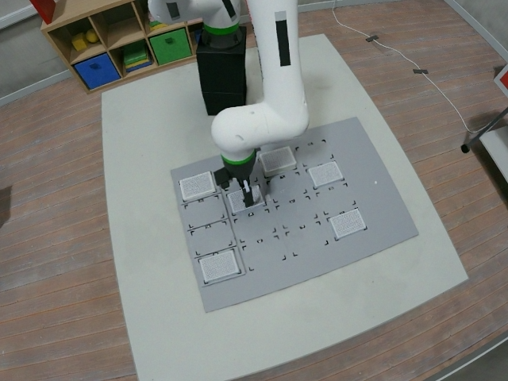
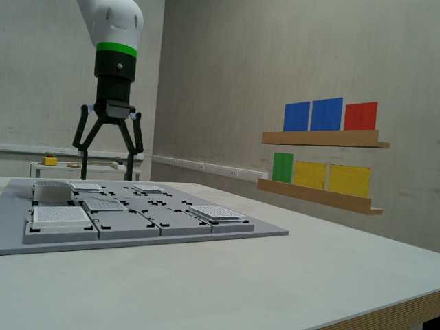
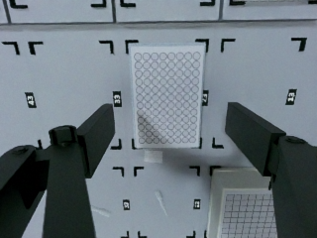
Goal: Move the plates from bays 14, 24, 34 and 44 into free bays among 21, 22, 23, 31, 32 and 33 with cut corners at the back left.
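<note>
A white plate (image 1: pixel 236 202) (image 2: pixel 102 205) (image 3: pixel 167 96) lies flat inside the corner pieces of bay 23. My gripper (image 1: pixel 248 197) (image 2: pixel 106 175) (image 3: pixel 169 117) is open and empty, high above this plate, one finger past each side. Other plates sit in raised bay 14 (image 1: pixel 197 186) (image 2: pixel 60 217), raised bay 44 (image 1: pixel 219 265) (image 2: pixel 216 212) and bay 21 (image 1: pixel 325 174) (image 2: pixel 86 187). Bays 24 (image 1: pixel 204 213) and 34 (image 1: pixel 211 238) are empty. Bays 22 (image 1: pixel 286 190), 31 (image 1: pixel 336 200), 32 (image 1: pixel 297 213) and 33 (image 1: pixel 255 228) (image 3: pixel 71 74) are empty. The cut corners are too small to make out.
A tall deep-well block (image 1: pixel 277 161) (image 2: pixel 52 193) (image 3: pixel 216 198) stands in bay 12, beside the bay 23 plate towards the arm. Another plate (image 1: pixel 347 223) (image 2: pixel 149 188) sits in bay 41. Column 4's raised floors border column 3.
</note>
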`<action>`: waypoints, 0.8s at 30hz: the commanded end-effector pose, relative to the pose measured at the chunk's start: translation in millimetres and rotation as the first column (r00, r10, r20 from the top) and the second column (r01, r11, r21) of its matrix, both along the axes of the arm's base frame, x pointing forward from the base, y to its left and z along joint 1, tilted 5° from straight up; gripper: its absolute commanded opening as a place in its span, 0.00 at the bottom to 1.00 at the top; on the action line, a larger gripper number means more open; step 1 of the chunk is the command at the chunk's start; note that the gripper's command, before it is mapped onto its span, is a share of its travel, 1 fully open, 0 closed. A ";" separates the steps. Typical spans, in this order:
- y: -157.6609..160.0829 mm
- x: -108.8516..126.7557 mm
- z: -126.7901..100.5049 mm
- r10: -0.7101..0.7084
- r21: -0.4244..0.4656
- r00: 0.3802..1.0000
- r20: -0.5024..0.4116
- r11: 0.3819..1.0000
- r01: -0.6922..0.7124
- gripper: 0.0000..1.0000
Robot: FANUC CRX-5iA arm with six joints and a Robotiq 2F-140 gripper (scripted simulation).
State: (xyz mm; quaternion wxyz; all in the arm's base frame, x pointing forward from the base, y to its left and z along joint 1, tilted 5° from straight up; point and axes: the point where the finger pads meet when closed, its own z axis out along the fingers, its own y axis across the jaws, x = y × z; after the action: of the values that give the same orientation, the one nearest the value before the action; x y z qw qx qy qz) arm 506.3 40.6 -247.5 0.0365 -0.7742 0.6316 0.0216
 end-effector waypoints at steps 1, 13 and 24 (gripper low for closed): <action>-0.1 0.8 2.1 0.000 0.000 1.000 0.002 1.000 0.000 0.70; -7.6 -2.3 1.5 0.000 0.000 1.000 0.002 1.000 0.000 0.70; -48.4 -18.5 -2.2 0.000 0.000 1.000 0.002 1.000 0.000 0.70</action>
State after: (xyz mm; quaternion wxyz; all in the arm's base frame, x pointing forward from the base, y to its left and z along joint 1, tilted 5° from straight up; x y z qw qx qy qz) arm 492.4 7.1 -249.2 0.0359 -0.7740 0.6317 0.0214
